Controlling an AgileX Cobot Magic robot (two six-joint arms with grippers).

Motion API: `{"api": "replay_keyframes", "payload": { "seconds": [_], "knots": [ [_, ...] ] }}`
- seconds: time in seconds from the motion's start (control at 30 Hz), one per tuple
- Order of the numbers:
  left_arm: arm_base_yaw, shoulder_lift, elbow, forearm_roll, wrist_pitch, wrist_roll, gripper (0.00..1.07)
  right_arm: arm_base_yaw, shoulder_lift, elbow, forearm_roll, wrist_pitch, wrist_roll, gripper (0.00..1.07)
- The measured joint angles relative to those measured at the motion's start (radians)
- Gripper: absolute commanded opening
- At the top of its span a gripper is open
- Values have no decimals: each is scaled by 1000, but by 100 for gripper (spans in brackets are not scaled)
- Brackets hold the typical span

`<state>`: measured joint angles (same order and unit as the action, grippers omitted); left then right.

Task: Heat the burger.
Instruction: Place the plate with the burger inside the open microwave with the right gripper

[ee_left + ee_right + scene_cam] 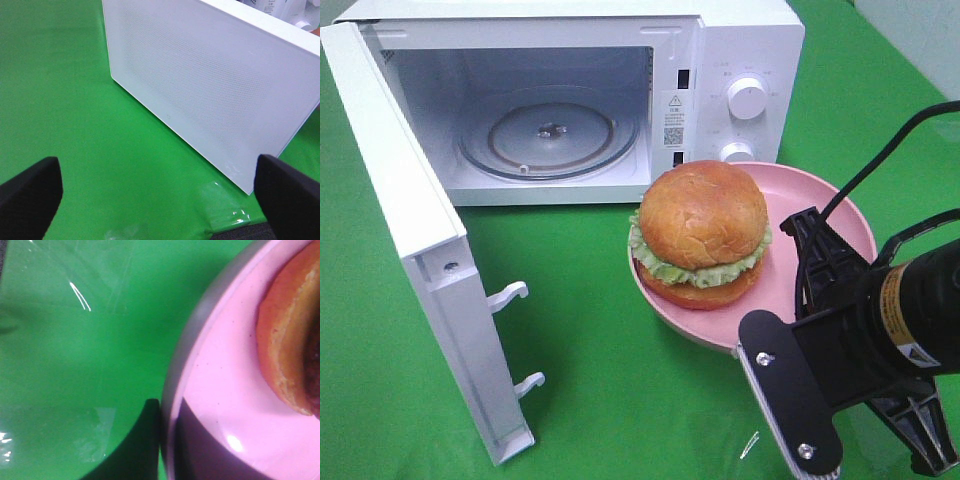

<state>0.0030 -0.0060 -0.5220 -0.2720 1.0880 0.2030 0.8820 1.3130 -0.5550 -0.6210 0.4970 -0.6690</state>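
Note:
The burger (700,235), with glossy brown buns and a green lettuce frill, sits on a pink plate (825,200) just in front of the white microwave (740,60), right of its open cavity. My right gripper (790,310) is shut on the plate's near right rim. In the right wrist view that rim (175,390) and the burger's bottom bun (285,350) fill the right half of the frame. My left gripper (160,200) is open with its black fingertips (30,195) wide apart and nothing between them. It faces the outer side of the microwave door (210,90) and is out of the exterior view.
The microwave door (410,260) is swung wide open to the left, with two latch hooks (510,295) sticking out. A glass turntable (550,135) lies inside the cavity. Two knobs (747,98) sit on the panel behind the plate. Green cloth (600,370) covers the table.

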Motion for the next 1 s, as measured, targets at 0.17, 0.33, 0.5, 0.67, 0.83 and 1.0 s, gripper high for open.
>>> {"api": "replay_keyframes", "payload": {
  "seconds": [0.17,0.33,0.5,0.67,0.83,1.0],
  "knots": [
    [0,0,0,0,0,0,98,-64,0,0,91,-51,-158,0],
    [0,0,0,0,0,0,98,-153,0,0,201,-96,-324,0],
    [0,0,0,0,0,0,98,-254,1,-9,299,-101,-514,0],
    [0,0,0,0,0,0,98,-319,1,-54,414,-100,-685,0],
    [0,0,0,0,0,0,98,-346,1,-89,496,-109,-792,0],
    [0,0,0,0,0,0,98,-354,5,-113,544,-109,-864,0]
  ]
}}
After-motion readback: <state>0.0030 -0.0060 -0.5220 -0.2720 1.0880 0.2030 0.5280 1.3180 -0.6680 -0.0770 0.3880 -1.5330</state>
